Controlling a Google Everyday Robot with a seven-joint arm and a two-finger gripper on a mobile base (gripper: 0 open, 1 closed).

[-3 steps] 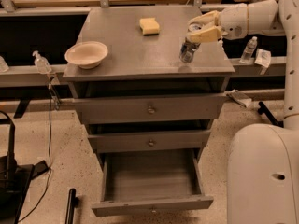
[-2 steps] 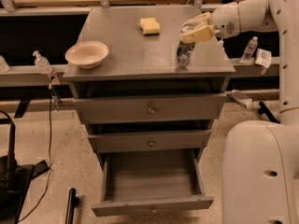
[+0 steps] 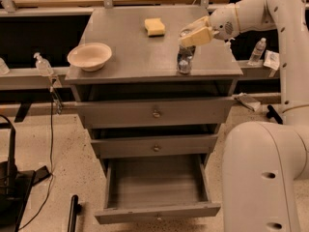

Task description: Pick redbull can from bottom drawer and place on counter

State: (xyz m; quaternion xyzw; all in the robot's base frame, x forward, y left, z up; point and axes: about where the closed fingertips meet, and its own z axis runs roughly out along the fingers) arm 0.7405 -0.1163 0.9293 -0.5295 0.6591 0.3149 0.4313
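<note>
One arm reaches in from the right, claw (image 3: 195,35) around the upper part of the redbull can (image 3: 184,62); gripping or released, I cannot tell. Far left of the claw sits a bowl (image 3: 90,56), nearer a sponge (image 3: 154,27), bare grey desk (image 3: 130,57) between; the can stands near the front edge, bottom drawer (image 3: 154,182) open below.

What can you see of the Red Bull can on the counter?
The redbull can is slim and looks like silvery metal with dark bluish patches. It stands upright on the grey counter, near the front right edge. The pincer is around its upper part.
</note>
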